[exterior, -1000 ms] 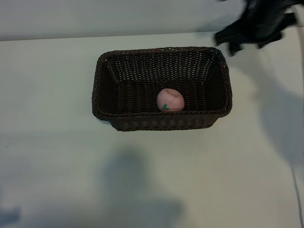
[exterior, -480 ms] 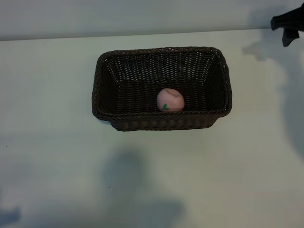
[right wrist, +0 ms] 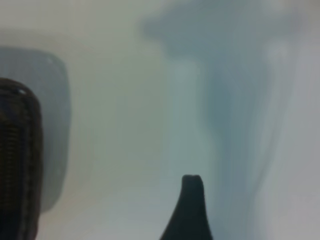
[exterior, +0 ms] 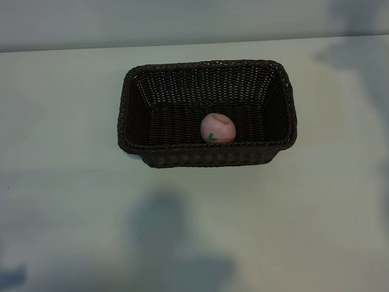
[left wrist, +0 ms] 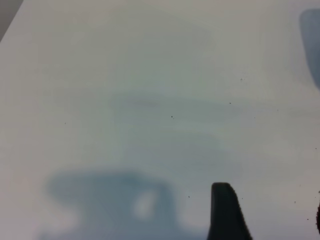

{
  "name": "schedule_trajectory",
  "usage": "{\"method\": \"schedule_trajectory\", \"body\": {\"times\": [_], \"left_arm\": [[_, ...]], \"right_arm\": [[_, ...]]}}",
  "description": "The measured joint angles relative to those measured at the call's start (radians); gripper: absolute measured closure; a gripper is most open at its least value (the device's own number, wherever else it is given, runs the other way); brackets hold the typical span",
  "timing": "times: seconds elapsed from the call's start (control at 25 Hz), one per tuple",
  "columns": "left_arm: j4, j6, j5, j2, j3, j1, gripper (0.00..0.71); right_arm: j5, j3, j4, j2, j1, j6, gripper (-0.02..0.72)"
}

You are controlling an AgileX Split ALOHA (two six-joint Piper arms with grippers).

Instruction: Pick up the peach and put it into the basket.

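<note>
The pale-pink peach (exterior: 217, 128), with its small green leaf mark, lies inside the dark-brown wicker basket (exterior: 130, 112), against the near long wall and a little right of the middle. Neither arm appears in the exterior view. In the left wrist view my left gripper (left wrist: 270, 205) hangs open over bare table, one dark finger (left wrist: 226, 212) showing and nothing between the jaws. In the right wrist view one dark finger (right wrist: 191, 207) of my right gripper shows over the table, open and holding nothing. A rounded corner of the basket (right wrist: 19, 160) sits off to its side.
The basket stands in the middle of a pale table (exterior: 73, 201), with a grey wall band (exterior: 182, 21) along the far edge. Soft arm shadows fall on the table (exterior: 176, 243) in front of the basket and at the far right corner.
My right arm, which hung above the basket's far right corner, has pulled away to the upper right and left the exterior view. Peach and basket have not moved.
</note>
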Motion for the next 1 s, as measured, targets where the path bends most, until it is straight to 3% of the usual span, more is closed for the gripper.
{"method": "schedule_trajectory", "body": {"times": [0.24, 0.48, 0.68, 1.0], "left_arm": [[0.000, 0.000, 0.000, 0.000, 0.000, 0.000, 0.269], [0.000, 0.000, 0.000, 0.000, 0.000, 0.000, 0.269], [0.000, 0.000, 0.000, 0.000, 0.000, 0.000, 0.269], [0.000, 0.000, 0.000, 0.000, 0.000, 0.000, 0.269]], "right_arm": [[0.091, 0.000, 0.011, -0.214, 0.000, 0.008, 0.108], [0.110, 0.031, 0.009, -0.413, 0.000, 0.018, 0.108], [0.063, 0.176, -0.030, -0.641, 0.000, 0.018, 0.108], [-0.001, 0.420, -0.035, -0.944, 0.000, 0.035, 0.109]]}}
